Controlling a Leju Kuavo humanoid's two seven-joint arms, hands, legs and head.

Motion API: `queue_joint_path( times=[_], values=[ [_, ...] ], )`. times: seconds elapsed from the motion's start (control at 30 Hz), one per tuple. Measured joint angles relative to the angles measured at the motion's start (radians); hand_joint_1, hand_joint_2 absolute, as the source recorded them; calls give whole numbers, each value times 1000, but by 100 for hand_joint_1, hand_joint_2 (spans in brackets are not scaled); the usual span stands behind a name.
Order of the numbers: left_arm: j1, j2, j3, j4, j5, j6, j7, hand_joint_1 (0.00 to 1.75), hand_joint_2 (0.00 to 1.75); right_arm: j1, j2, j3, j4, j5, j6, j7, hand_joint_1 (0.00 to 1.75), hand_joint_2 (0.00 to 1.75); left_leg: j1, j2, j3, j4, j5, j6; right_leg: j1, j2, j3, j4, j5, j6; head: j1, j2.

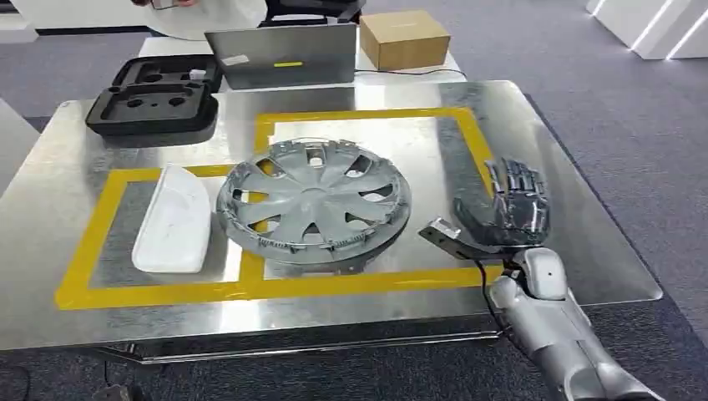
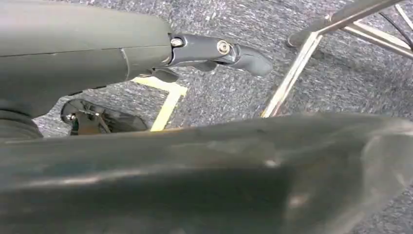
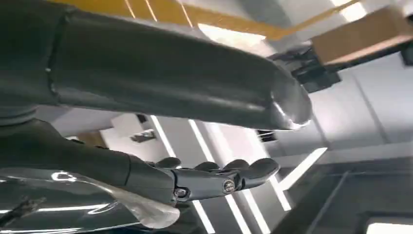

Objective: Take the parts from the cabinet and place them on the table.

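Note:
A silver wheel cover (image 1: 313, 205) lies flat in the middle of the metal table (image 1: 576, 242), across the yellow tape lines. A white moulded part (image 1: 174, 219) lies to its left inside the taped frame. My right hand (image 1: 505, 205) hovers just right of the wheel cover with its fingers spread and nothing in it. The right wrist view shows that hand (image 3: 160, 122) with its dark fingers (image 3: 224, 175) stretched out and empty. My left hand (image 2: 146, 58) hangs over grey carpet, one finger (image 2: 219, 51) extended, holding nothing.
A black foam tray (image 1: 154, 96) sits at the table's far left corner. Behind the table stand a grey laptop (image 1: 284, 54) and a cardboard box (image 1: 404, 38). A person stands at the far edge. Metal table legs (image 2: 297, 68) and yellow floor tape (image 2: 168, 100) lie near my left hand.

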Motion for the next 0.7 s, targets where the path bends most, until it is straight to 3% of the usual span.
queue_joint_path(
  times=[0.17, 0.3, 0.4, 0.47, 0.5, 0.53, 0.6, 0.63, 0.67, 0.7],
  values=[
    [4, 3, 0, 0, 3, -2, -6, 0, 0, 62, 0, -52, -89, -29, -1, -19, 0, 0, 0, 0, 0, 0, 0, 0, 0, 1, 0, 0, 0, 0, 0, 0],
    [16, 5, 0, 0, 21, 21, -16, 0, 0, 172, 33, -118, -238, -338, -8, -195, 0, 0, 0, -4, 1, 0, 0, 0, 0, -5, 1, 0, -1, -1, 0, 0],
    [38, 13, 1, 0, 25, 31, -29, 0, 0, 306, 74, -184, -409, -568, 33, -326, 0, 0, -5, -6, -2, 8, -7, 16, -8, -7, 3, -5, -1, 7, -2, 0],
    [46, 17, 1, 0, 30, 31, -40, 0, 0, 386, 97, -222, -511, -646, 89, -387, 0, 0, -6, -5, 7, -13, 8, 25, -4, -4, 11, -17, 8, 18, -3, 0],
    [47, 18, 2, 0, 31, 30, -46, 0, 0, 427, 104, -241, -552, -676, 119, -414, 0, 0, 6, 0, 22, -39, 22, 26, -7, -5, 5, -12, -9, 17, 0, 0],
    [48, 18, 4, 0, 34, 29, -50, 0, 0, 459, 113, -259, -580, -701, 143, -434, 0, 0, 6, 1, 26, -52, 28, 33, -4, -7, -6, 20, -46, 17, 1, 0],
    [50, 19, 13, 0, 43, 26, -55, 0, 0, 515, 127, -284, -621, -738, 182, -447, 0, 0, 7, 5, 22, -51, 31, 34, -9, -7, -63, 166, -129, 24, 4, 0],
    [53, 19, 17, 0, 48, 25, -60, 0, 0, 544, 134, -295, -633, -758, 202, -455, 0, 0, 7, 6, 20, -51, 31, 34, -11, -7, -88, 229, -154, 29, 4, 0],
    [56, 19, 21, 0, 53, 25, -63, 0, 0, 570, 143, -310, -640, -784, 224, -464, 0, 0, 9, 8, 18, -50, 32, 32, -14, -8, -99, 261, -158, 35, 5, 0],
    [59, 19, 26, 0, 56, 25, -64, 0, 0, 594, 154, -327, -645, -809, 246, -473, 0, 0, 12, 8, 16, -49, 33, 28, -19, -9, -86, 247, -137, 41, 4, 0]
  ],
)
